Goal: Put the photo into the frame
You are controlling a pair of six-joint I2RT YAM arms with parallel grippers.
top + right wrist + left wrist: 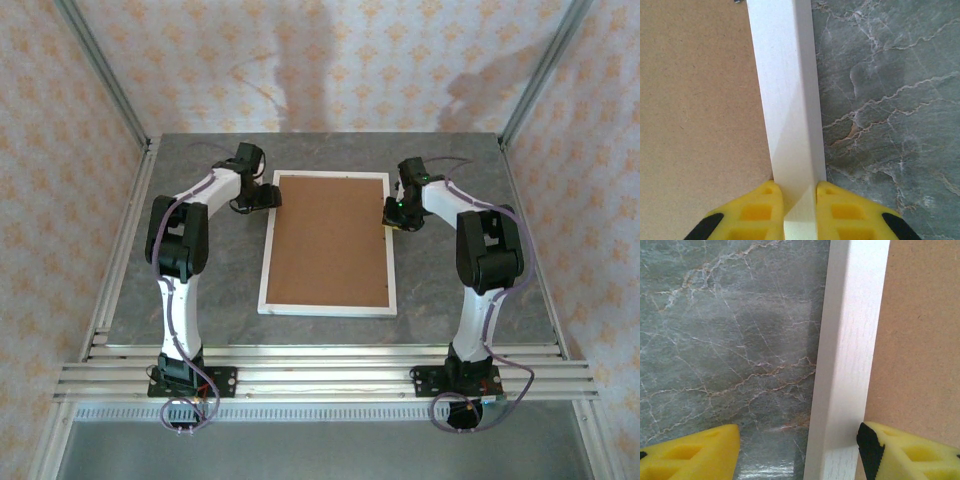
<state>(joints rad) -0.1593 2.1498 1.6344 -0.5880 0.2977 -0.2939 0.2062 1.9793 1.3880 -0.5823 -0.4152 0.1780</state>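
Though flat, frame rail inside right end effector

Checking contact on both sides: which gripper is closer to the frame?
Right. The right gripper is shut on the frame, pinching its right border. The left gripper is open, straddling the left border, with its outer finger clear of it.

Readable text: none that I can make out from here.
Thin white rectangular picture frame: bare painted wood grain, with no lettering or brand I can read.
Plain brown fibreboard backing panel: unmarked face, no label or number.
Grey marbled bench: pale veining only, no signs.
Cream patterned wallpaper: a repeating orange floral motif, no words.
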